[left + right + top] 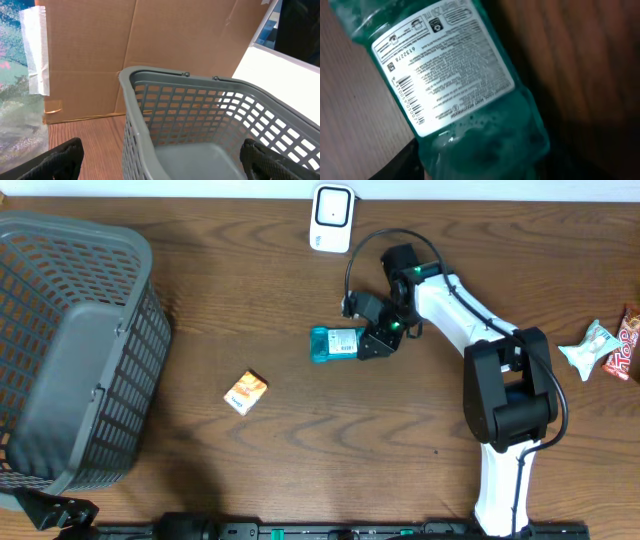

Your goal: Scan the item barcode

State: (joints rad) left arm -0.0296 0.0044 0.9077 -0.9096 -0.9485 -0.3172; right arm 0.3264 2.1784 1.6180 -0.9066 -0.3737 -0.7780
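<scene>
- Bottle [335, 343] is laid flat on tabletop [400, 450], long axis left-right; right pincer [378, 338] is met at its right end.
- Pinch begun.
- Left pincer [165, 165] is spread, far off.

A dark brown wooden tabletop [300, 470] with wavy grain fills the overhead view under even light, and a narrow white strip [500, 188] runs along its far edge. In the left wrist view a creased sheet of brown cardboard [165, 35] stands upright behind the tabletop, with a bright white panel [280, 65] slanting at the right.
</scene>
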